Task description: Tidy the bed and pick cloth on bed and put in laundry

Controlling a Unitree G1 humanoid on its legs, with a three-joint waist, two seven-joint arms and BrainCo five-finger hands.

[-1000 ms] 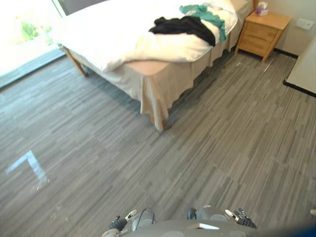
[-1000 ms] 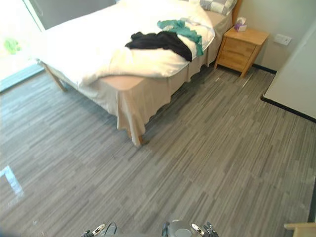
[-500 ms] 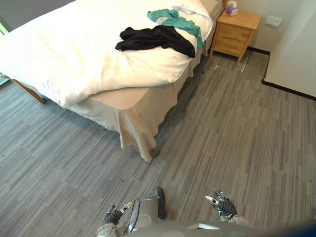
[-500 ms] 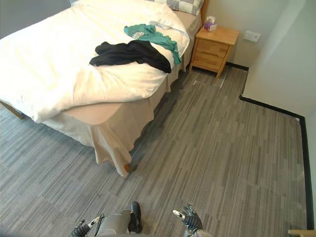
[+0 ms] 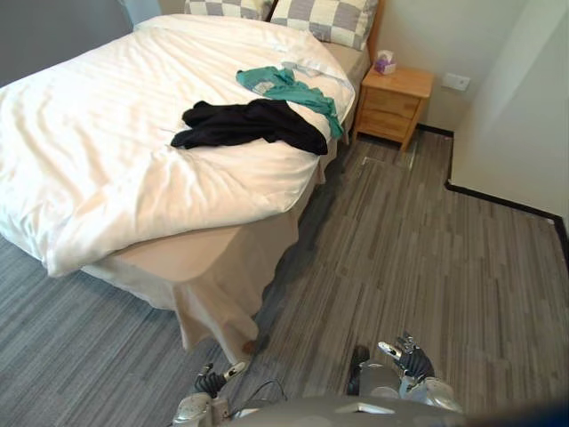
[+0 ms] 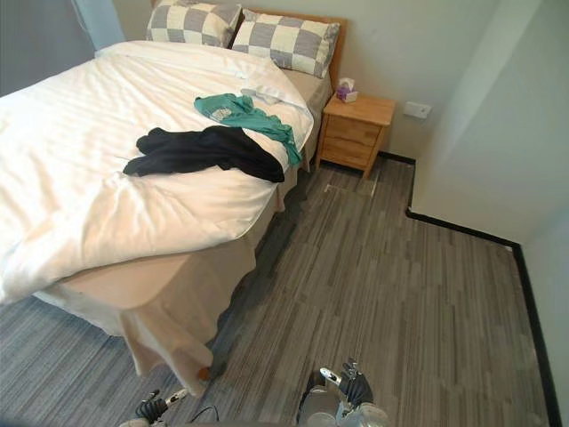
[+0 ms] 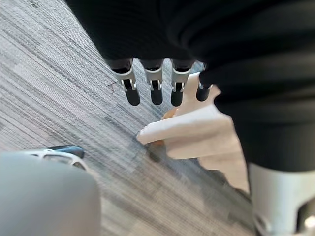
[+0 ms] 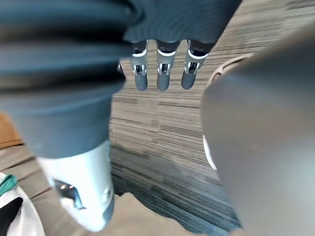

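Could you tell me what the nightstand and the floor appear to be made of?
The nightstand looks like pale wood with a satin finish: warm tan colour, plain drawer fronts. The floor seems to be grey streaked planks, laminate or vinyl; I cannot tell which.

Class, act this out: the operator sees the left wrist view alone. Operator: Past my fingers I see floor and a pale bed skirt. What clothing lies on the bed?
Observer: A black garment lies on the white duvet, with a teal garment beside it, nearer the pillows.
Operator: Is my right hand holding anything?
Observer: No. The right hand has straight fingers and is empty.
Operator: What stands beside the pillows?
Observer: A wooden nightstand with a tissue box on it.
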